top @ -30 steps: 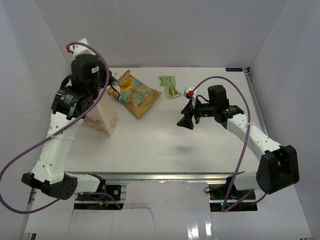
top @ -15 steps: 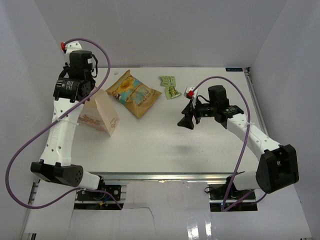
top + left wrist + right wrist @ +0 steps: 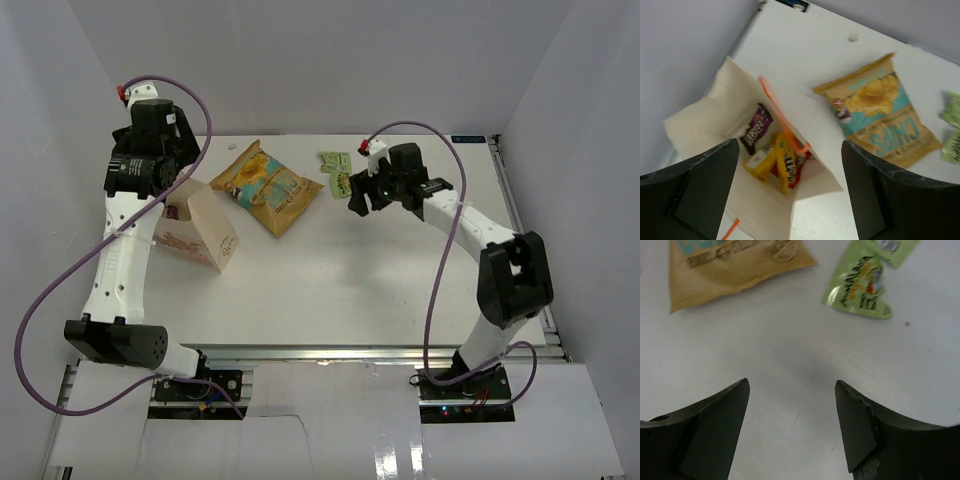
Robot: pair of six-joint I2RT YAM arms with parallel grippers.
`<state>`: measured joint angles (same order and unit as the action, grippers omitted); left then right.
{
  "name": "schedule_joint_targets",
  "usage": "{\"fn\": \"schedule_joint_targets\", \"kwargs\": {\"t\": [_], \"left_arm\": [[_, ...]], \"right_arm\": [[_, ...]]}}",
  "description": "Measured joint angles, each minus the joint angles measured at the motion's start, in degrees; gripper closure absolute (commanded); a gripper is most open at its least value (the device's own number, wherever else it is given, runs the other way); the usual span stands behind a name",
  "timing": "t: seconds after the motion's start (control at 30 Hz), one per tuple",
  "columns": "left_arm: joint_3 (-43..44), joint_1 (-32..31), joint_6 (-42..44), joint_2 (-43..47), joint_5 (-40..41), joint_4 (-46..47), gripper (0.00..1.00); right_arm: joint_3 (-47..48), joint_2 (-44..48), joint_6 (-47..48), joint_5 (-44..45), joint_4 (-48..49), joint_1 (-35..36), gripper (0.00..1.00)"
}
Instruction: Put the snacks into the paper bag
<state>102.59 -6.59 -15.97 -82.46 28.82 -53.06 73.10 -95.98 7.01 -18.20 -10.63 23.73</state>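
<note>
Two pincers show, both spread wide and holding nothing. The left pincer hangs over the mouth of the paper bag, its fingers framing the opening in the wrist view. The right pincer hovers low over bare table, just on the near side of the green sachets.

Inside the bag lie two yellow bars, a purple-brown packet and a red packet partly under the bars. An orange cord handle droops across the opening. By my reading, the small packets are in and three things are left: the yellow-and-teal chip bag and the two sachets.

The paper bag sits close to the left edge, toward the far-left corner. The chip bag lies flat just beside it, near the far edge and left of the middle. The sachets lie near the far edge, about midway along it, close together and apart from the chip bag.

For room, the whole near half of the table is bare, so the right arm can carry across freely. The tight spot is the far-left corner: the bag stands near the side wall, and the left arm hangs over its mouth, so I judge that it must clear before the right one delivers. The chip bag looks wide for the opening and may need tilting in; the loose handle could snag.
</note>
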Motion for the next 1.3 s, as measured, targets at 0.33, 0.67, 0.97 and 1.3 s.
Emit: {"fn": "schedule_joint_targets", "kwargs": {"t": [0.33,0.67,0.97,1.3], "left_arm": [[-17.0,0.0,-7.0,22.0,-32.5,10.8,0.02],[-30.1,0.0,-16.2,35.3,-44.2,18.1,0.02],[-43.8,0.0,-25.0,34.7,-50.1,25.0,0.02],[-55.1,-6.9,-35.9,29.9,-53.2,37.6,0.02]], "right_arm": [[39.6,-37.2,-8.1,18.3,-5.9,0.4,0.23],[46.6,-45.4,-8.4,21.2,-6.5,0.3,0.51],[39.2,-41.9,-9.4,15.5,-3.3,-0.2,0.85],[14.8,-20.9,-3.3,-8.6,-3.2,-5.3,0.89]]}}
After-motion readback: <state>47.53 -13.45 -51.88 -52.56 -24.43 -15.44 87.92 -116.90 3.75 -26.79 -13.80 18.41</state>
